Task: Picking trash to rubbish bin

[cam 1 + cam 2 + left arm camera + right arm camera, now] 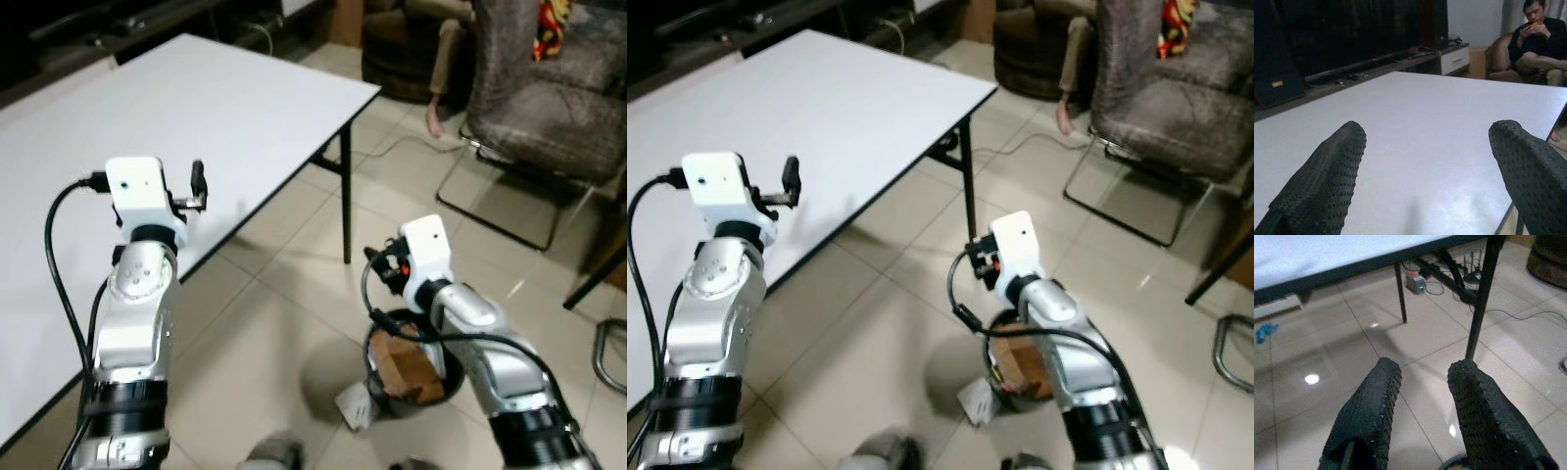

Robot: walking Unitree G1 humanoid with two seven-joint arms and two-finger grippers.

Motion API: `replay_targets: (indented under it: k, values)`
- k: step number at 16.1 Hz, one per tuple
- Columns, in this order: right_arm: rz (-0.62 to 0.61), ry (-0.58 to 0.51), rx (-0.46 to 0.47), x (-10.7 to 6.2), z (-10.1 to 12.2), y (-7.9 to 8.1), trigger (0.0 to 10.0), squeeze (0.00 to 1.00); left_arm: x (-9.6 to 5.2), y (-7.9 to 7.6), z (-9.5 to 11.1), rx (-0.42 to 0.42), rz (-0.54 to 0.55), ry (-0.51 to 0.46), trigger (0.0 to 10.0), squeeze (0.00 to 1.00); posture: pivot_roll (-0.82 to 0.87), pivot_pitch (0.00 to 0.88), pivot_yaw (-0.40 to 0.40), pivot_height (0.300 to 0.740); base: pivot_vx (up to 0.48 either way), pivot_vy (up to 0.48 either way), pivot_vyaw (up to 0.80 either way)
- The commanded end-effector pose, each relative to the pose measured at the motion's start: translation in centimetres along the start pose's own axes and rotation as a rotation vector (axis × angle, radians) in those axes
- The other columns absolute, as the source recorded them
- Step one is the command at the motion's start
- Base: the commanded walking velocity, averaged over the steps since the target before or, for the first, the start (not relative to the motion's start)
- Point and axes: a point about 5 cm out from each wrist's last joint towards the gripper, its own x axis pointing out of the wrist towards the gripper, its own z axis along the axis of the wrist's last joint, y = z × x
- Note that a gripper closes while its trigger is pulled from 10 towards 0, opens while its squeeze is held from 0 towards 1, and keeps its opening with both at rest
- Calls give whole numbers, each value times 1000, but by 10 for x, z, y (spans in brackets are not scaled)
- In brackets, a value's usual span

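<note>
A black rubbish bin (373, 364) stands on the tiled floor by my right arm, with brown cardboard trash (407, 368) inside it. A crumpled white piece of paper (354, 404) lies on the floor against the bin's left side. My right gripper (1425, 369) hangs well above the bin and forward of it, its fingers (1382, 382) a little apart with nothing between them, pointing toward the floor under the table. My left gripper (1429, 129) is raised over the white table (147, 117), wide open and empty.
The table's black leg (346, 201) stands just beyond the bin. A grey chair (549, 88) is at the back right, and a person (1540, 29) sits on a sofa past the table. A power strip (1415, 282) and cables lie under the table.
</note>
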Motion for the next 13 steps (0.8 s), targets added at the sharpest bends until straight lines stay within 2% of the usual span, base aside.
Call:
replay_targets:
  k: [1, 13]
  values:
    - [7, 2, 3, 1, -1, 4, 10000, 0, -1, 7, -1, 5, 29, 15, 10000, 0, -123, 128, 108, 740, 0, 0, 800]
    - [4, -5, 16, 3, -1, 5, 10000, 0, 3, 6, 4, -29, 32, 34, 10000, 0, -116, 120, 117, 740, 0, 0, 800]
